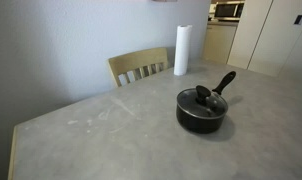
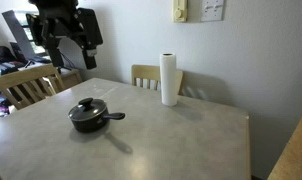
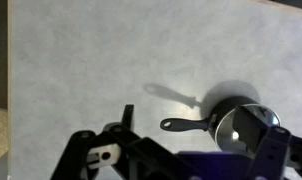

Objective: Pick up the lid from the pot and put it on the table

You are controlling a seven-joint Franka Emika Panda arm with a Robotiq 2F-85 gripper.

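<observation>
One gripper [image 3: 183, 160] is hanging high over the table [image 3: 81, 60], jaws spread wide — gripping nothing. One pot [image 1: 199, 120] is sitting on the table well below the gripper, off toward one finger; one lid [image 1: 203, 98] is lying on the pot, knob up. Farther from the gripper — paper towel roll [image 2: 169, 80] standing upright, wooden chair [image 1: 139, 67] standing at the table's edge.

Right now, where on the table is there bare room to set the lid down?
The table is bare from the pot to the edge near the chair, and between the pot and the paper towel roll. Only the pot, with the lid on it, and the paper towel roll take space.
</observation>
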